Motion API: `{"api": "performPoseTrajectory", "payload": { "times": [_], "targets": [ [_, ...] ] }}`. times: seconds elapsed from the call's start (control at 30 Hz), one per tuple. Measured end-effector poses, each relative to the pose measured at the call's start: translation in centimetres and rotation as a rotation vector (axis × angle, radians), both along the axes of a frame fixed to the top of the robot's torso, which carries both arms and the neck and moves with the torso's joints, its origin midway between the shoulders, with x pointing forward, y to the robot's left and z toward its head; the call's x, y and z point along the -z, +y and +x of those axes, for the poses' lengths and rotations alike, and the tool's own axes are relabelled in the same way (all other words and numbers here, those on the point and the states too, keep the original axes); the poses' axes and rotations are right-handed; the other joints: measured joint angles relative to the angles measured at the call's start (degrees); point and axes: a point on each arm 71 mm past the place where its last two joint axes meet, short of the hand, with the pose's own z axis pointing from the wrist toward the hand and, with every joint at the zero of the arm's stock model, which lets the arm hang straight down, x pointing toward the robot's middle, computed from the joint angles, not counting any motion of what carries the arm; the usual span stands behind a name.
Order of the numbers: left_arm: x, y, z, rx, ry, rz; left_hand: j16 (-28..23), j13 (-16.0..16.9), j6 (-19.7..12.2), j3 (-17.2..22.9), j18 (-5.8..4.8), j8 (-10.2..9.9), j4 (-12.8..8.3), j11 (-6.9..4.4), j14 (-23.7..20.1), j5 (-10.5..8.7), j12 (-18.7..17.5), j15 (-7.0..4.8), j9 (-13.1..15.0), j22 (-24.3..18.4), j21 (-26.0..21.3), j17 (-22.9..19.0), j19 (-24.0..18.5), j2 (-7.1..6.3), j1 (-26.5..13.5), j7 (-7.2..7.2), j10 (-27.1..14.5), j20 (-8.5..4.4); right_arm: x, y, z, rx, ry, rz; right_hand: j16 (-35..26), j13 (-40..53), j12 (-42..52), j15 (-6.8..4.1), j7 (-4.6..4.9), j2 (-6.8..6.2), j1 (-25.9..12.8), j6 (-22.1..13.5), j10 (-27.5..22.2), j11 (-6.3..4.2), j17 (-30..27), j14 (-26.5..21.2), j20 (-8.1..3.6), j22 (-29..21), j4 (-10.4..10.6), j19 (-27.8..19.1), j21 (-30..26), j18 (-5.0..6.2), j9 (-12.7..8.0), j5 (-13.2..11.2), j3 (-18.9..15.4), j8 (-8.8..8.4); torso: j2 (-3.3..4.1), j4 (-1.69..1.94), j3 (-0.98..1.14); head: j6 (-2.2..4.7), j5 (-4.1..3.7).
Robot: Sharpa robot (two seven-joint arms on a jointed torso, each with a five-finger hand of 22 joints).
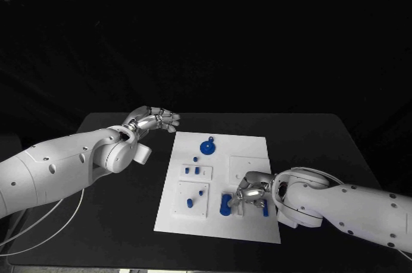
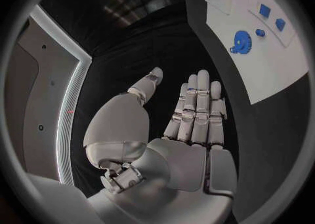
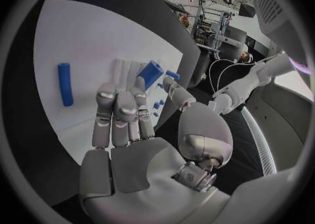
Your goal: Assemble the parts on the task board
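The white task board (image 1: 249, 160) lies in the middle of the black table. On it are a blue gear (image 1: 207, 147), several small blue pegs (image 1: 196, 171) and a blue cylinder (image 1: 225, 204) near the front edge. My right hand (image 1: 249, 193) hovers low over the board's front right part, fingers curled, right beside that cylinder. In the right wrist view this hand (image 3: 131, 129) holds nothing, with a short thick blue peg (image 3: 151, 74) just past its fingertips, while a long blue cylinder (image 3: 64, 84) lies apart on the board. My left hand (image 1: 155, 119) is off the board at its far left corner, holding nothing.
A thin blue pin (image 1: 264, 207) lies on the board under my right wrist. In the left wrist view the left hand (image 2: 190, 124) has straight fingers over bare black table, with the gear (image 2: 241, 41) and board (image 2: 275, 72) off to one side.
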Motion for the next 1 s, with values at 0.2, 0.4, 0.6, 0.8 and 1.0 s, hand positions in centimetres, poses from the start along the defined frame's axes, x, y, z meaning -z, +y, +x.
{"api": "performPoseTrajectory", "payload": {
  "times": [0.2,0.4,0.6,0.8,1.0],
  "targets": [
    [0.0,0.0,0.0,0.0,0.0,0.0,0.0,0.0,0.0,0.0,0.0,0.0,0.0,0.0,0.0,0.0,0.0,0.0,0.0,0.0,0.0,0.0,0.0,0.0,0.0,0.0,0.0,0.0,-0.2,0.9,-0.3,-0.045,-0.019,-0.012,-0.09,0.47,1.27,-0.21,0.07,-0.32,4.66,1.56,1.1,-0.71,0.0,0.21,0.01,0.0,0.03,0.0,-0.26,0.0,0.64,-2.22,-1.73,0.84,0.0,0.04,-0.02,-0.14,-0.01],
    [0.0,0.0,0.0,0.0,0.0,0.0,0.0,0.0,0.0,0.0,0.0,0.0,0.0,0.0,0.0,0.0,0.0,0.0,0.0,0.05,0.0,0.06,0.0,0.0,0.0,0.0,0.0,0.0,-0.2,1.3,-0.4,-0.084,-0.031,-0.048,-0.09,0.66,2.07,-0.51,-0.38,-0.33,4.66,2.26,1.88,-0.87,0.0,0.11,0.01,0.0,0.55,0.0,-0.26,0.0,0.65,-2.47,-2.33,1.15,0.0,0.07,-0.09,-0.22,-0.03],
    [0.0,0.0,0.0,0.0,0.001,0.0,0.0,0.0,0.0,0.0,0.0,0.0,0.0,0.0,0.0,0.0,0.0,0.0,0.01,0.04,-0.23,0.06,0.0,0.0,0.0,0.0,0.0,0.0,-0.1,1.6,-0.4,-0.1,-0.038,-0.083,-0.09,0.76,2.27,-0.64,-0.38,0.29,4.04,2.48,2.21,-0.78,0.01,0.23,0.02,0.0,0.9,0.0,-0.48,0.0,0.64,-2.48,-2.92,1.15,-0.01,0.1,-0.09,-0.31,-0.02],
    [0.0,0.0,0.0,0.0,0.001,0.0,-0.21,0.0,0.0,-0.02,0.0,0.0,0.02,0.0,0.0,0.0,0.0,0.0,0.01,0.07,-0.23,0.13,0.0,0.0,0.0,0.0,0.0,0.0,0.0,1.8,-0.3,-0.103,-0.053,-0.117,-0.09,1.03,2.97,-0.64,-0.66,2.82,2.68,3.36,3.15,-0.91,-0.05,0.23,0.22,0.01,1.79,0.21,-0.47,0.0,0.64,-2.48,-3.77,1.15,-0.01,0.1,-0.09,-0.36,0.02],
    [0.0,0.1,0.0,0.0,0.002,0.0,-0.21,0.0,0.0,-0.17,0.0,0.0,0.17,0.0,0.0,0.0,0.0,0.0,0.01,0.13,-0.23,0.22,0.0,0.28,-0.28,0.0,0.0,0.0,0.2,2.1,-0.2,-0.118,-0.07,-0.149,-0.1,1.99,5.62,-0.98,-0.96,4.29,2.3,4.1,4.75,-1.06,-0.06,0.3,0.23,0.01,3.32,0.2,-0.7,0.0,0.71,-2.87,-2.56,1.49,0.0,0.09,-0.09,-0.45,0.06]
  ]
}}
